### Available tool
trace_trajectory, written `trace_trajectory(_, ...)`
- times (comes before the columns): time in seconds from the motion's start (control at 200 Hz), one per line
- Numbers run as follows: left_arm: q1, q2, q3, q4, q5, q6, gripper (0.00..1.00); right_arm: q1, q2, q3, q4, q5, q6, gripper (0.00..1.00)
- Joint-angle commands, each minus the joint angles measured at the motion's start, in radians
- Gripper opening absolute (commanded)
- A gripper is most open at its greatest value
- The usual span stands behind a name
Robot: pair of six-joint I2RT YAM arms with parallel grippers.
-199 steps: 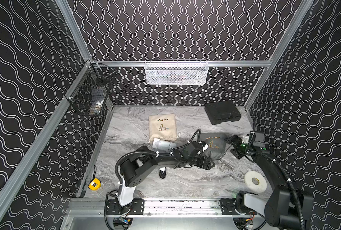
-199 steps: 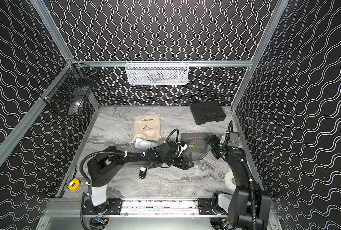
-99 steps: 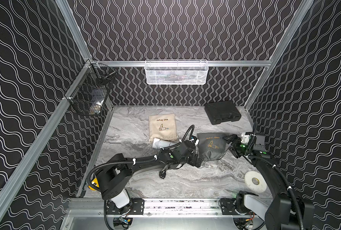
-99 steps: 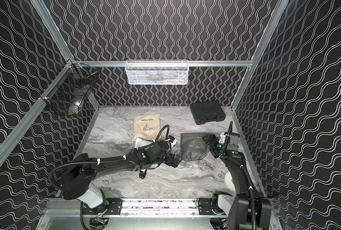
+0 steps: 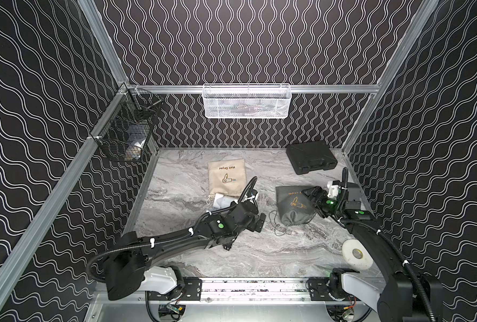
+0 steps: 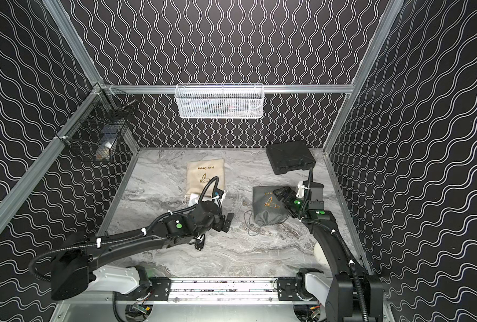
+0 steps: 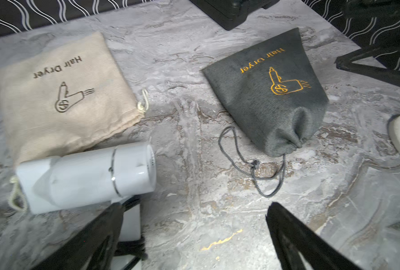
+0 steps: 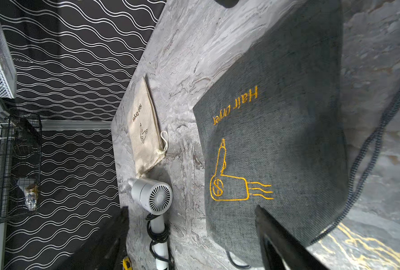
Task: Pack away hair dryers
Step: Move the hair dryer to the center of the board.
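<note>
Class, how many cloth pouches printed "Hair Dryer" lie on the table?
2. The beige pouch lies mid-table behind the white hair dryer; the grey pouch lies by the right end effector. No others visible.

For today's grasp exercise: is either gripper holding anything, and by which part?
Nothing is held: left gripper open near the white hair dryer; right gripper open at the grey pouch.

In both top views the left arm [image 5: 176, 239] covers most of the white hair dryer [image 5: 223, 200] just beside the beige pouch [image 5: 226, 178].
</note>
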Motion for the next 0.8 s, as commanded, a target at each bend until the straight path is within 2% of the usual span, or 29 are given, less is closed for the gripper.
trace_trajectory(0.0,0.002,-0.047,-0.035,-0.02,-0.094,0.025,0.99,0.037,0.006,0.0,0.055,0.036,0.023,0.85)
trace_trajectory(0.135,0.024,-0.091,-0.061,-0.045,-0.109,0.019,0.99,0.09,0.025,0.018,0.05,0.063,0.012,0.86)
trace_trajectory(0.22,0.071,-0.125,-0.08,-0.05,-0.087,0.007,0.99,0.13,0.035,0.029,0.051,0.08,0.011,0.85)
trace_trajectory(0.535,0.374,-0.232,-0.138,-0.112,0.099,-0.052,0.99,0.402,0.105,0.06,0.114,0.168,0.033,0.84)
trace_trajectory(0.66,0.487,-0.232,-0.152,-0.129,0.186,-0.095,0.99,0.54,0.189,0.062,0.182,0.181,0.072,0.83)
trace_trajectory(0.796,0.572,-0.236,-0.178,-0.119,0.255,-0.14,0.99,0.679,0.292,0.078,0.245,0.22,0.109,0.82)
